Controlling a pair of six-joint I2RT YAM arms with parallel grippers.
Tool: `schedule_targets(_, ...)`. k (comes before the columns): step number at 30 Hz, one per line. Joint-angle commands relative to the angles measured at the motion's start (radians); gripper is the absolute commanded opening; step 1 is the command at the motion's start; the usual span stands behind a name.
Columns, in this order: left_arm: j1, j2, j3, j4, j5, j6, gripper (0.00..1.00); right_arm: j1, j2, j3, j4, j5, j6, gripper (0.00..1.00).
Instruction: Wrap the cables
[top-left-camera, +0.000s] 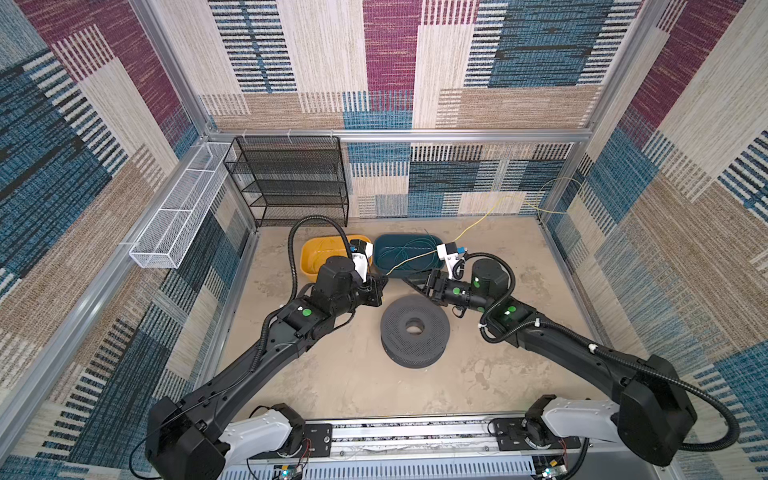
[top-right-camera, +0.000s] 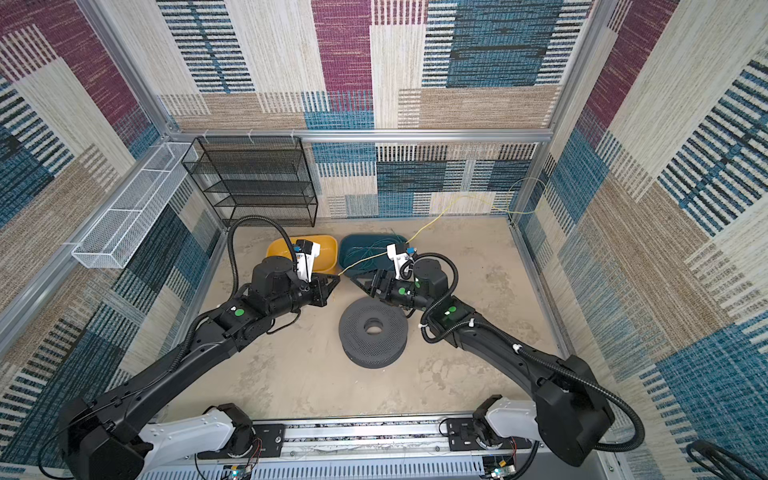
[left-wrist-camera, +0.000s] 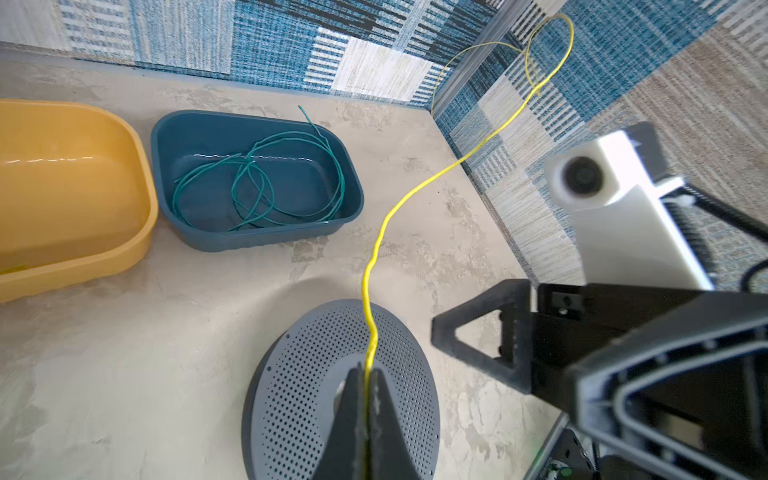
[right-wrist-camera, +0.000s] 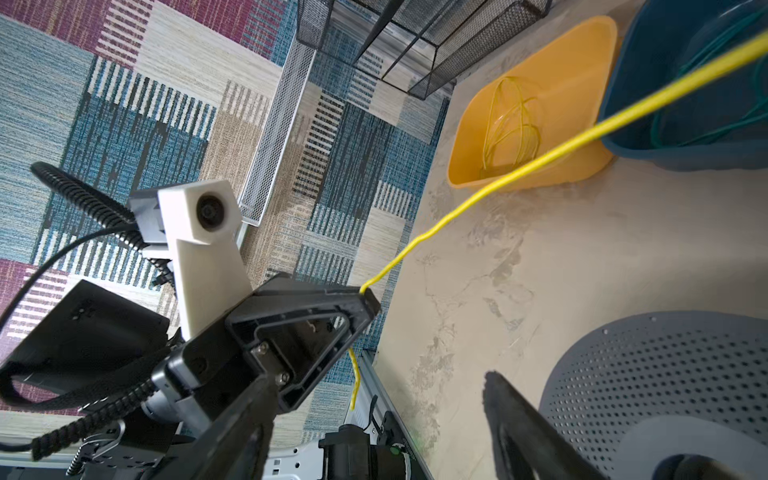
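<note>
Left gripper (left-wrist-camera: 367, 376) is clenched on the yellow cable (left-wrist-camera: 376, 257), pinched right at the fingertips. In a top view it (top-left-camera: 383, 281) sits above the floor, near the front rims of the two tubs. A short end of the cable hangs below the jaws in the right wrist view.

At far left, the white mesh basket (top-left-camera: 174, 216) is on the side wall and the black mesh rack (top-left-camera: 291, 178) is against the back wall. The yellow tub (top-left-camera: 304, 255) is on the floor with a second yellow cable (right-wrist-camera: 511, 124) loosely coiled inside. Just beside it is the teal tub (left-wrist-camera: 266, 243), with the teal-green cable (left-wrist-camera: 257, 183) in loose loops inside and one end poking over the back rim. The grey perforated spool (top-left-camera: 395, 328) lies flat on the floor in front of the tubs, between the two arms, with no cable on it.

Right gripper (right-wrist-camera: 380, 378) has its jaws spread apart with nothing between them. It faces the left gripper, near it but not touching.

The held yellow cable runs from the left gripper across the front of the teal tub, off the floor, to the back right corner, where it loops up against the wall.
</note>
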Motion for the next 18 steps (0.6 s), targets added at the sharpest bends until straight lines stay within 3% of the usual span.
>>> schedule_targets(1,-0.001,-0.005,-0.008,0.051,0.057,-0.014,0.0,0.005,0.045,0.016,0.146,0.031,0.076,0.67)
schedule_targets(8,-0.01,-0.023,-0.035,0.063,0.108,-0.01,0.0,0.013,0.146,0.073,0.204,0.028,0.12,0.47)
schedule_targets(14,-0.015,-0.036,-0.051,0.058,0.102,-0.001,0.0,0.016,0.159,0.064,0.223,0.022,0.135,0.15)
schedule_targets(18,-0.016,-0.037,-0.063,0.049,0.116,0.0,0.0,0.016,0.125,0.043,0.211,0.056,0.123,0.0)
